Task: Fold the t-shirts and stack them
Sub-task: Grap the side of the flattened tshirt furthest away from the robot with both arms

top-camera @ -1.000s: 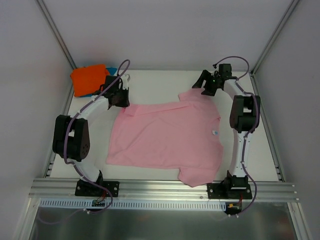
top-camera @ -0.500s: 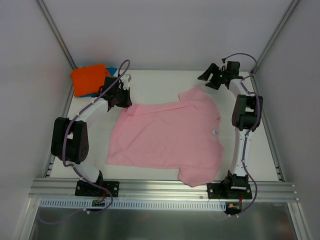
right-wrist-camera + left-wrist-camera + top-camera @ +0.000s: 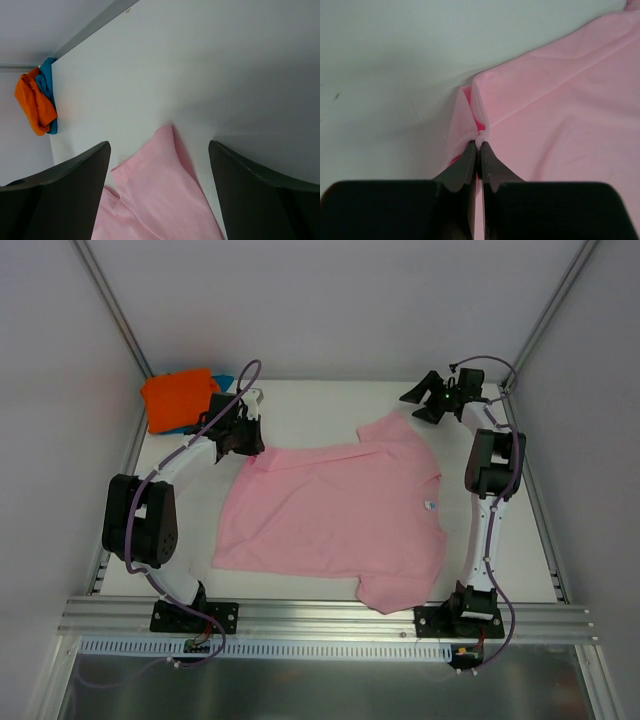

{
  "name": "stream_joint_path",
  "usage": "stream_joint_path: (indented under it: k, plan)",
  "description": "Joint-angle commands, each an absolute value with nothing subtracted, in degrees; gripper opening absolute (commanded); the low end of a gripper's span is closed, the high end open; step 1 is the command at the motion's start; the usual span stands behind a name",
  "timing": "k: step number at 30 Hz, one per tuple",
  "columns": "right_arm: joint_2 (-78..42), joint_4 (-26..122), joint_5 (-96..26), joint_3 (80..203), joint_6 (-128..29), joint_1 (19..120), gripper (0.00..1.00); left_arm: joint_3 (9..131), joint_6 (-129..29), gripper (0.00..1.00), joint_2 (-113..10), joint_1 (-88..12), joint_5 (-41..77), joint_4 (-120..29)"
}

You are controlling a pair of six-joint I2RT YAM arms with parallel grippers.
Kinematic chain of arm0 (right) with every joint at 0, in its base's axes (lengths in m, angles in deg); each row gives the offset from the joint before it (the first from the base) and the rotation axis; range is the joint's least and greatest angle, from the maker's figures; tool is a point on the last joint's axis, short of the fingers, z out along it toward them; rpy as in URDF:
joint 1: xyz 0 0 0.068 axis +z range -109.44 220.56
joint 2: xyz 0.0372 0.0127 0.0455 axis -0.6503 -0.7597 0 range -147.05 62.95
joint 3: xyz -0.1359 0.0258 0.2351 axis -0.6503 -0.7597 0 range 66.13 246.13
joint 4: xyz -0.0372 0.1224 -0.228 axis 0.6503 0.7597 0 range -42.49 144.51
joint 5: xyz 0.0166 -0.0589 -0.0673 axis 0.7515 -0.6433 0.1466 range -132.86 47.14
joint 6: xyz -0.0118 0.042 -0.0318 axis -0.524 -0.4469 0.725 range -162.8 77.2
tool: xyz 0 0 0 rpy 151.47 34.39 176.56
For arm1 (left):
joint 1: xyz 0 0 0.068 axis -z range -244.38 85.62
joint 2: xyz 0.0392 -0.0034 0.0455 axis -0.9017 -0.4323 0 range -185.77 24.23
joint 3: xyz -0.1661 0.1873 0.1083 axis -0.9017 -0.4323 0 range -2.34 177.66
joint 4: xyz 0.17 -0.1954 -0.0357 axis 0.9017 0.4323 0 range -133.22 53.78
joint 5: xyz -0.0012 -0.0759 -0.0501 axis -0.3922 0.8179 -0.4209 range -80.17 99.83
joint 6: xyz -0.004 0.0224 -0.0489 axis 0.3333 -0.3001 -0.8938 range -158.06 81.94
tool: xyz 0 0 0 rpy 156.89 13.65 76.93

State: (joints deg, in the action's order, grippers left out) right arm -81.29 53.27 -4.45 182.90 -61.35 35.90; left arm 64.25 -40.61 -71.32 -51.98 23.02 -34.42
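A light pink t-shirt [image 3: 335,515] lies spread across the middle of the table, with a small white neck tag [image 3: 429,505] near its right edge. My left gripper [image 3: 248,445] is shut on the shirt's far left corner [image 3: 479,131]; the cloth bunches at the fingertips [image 3: 480,146]. My right gripper [image 3: 418,406] stands open above the table at the far right, beyond the shirt's far sleeve [image 3: 165,170], with nothing between its fingers [image 3: 95,165]. A bright orange t-shirt [image 3: 178,397] lies folded on a teal-blue one [image 3: 224,378] in the far left corner.
White walls and metal frame posts [image 3: 112,300] close in the table on three sides. An aluminium rail [image 3: 320,618] carries both arm bases along the near edge. The folded pile [image 3: 37,102] sits against the far wall.
My right gripper has moved away from the pink shirt's far right sleeve and drawn back toward the far right corner, open. The sleeve now lies flat. The left gripper keeps its hold, barely moved.
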Motion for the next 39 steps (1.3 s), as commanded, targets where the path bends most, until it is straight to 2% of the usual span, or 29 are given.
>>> stream_joint_path:
  k: [1, 8, 14, 18, 29, 31, 34, 35, 38, 39]
  plan:
    - [-81.8, 54.8, -1.6, 184.2, -62.6, 36.3, 0.84, 64.2, -40.5, 0.0, -69.6, -51.5, 23.8, -36.3]
    - [-77.9, 54.5, -0.2, 177.7, -62.9, 36.6, 0.81, 64.2, -40.9, 0.0, -69.5, -51.3, 24.0, -36.2]
    - [-77.4, 57.4, 1.2, 177.8, -62.6, 37.3, 0.68, 64.0, -41.3, 0.0, -69.2, -51.2, 24.2, -36.0]
    - [-78.2, 58.5, 2.3, 178.8, -63.0, 37.7, 0.63, 63.8, -41.4, 0.0, -68.8, -51.0, 24.2, -36.0]
    - [-82.2, 57.9, 4.7, 182.8, -66.9, 38.1, 0.6, 63.7, -41.6, 0.0, -68.8, -50.9, 24.5, -36.5]
    - [-82.9, 57.7, 4.8, 183.4, -67.8, 38.2, 0.56, 63.7, -41.5, 0.0, -68.8, -51.0, 24.3, -36.5]
    - [-83.6, 57.4, 4.9, 184.2, -68.1, 38.4, 0.37, 63.5, -41.3, 0.0, -68.8, -50.9, 24.2, -36.5]
    - [-83.7, 57.4, 4.8, 184.6, -68.2, 38.5, 0.24, 63.4, -41.3, 0.0, -68.7, -50.9, 24.3, -36.5]
    - [-84.0, 57.4, 4.2, 184.9, -68.2, 38.5, 0.03, 63.2, -41.4, 0.0, -68.8, -50.8, 24.3, -36.7]
    - [-83.9, 57.3, 4.1, 184.8, -68.0, 38.6, 0.01, 63.1, -41.5, 0.0, -68.8, -50.9, 24.4, -36.8]
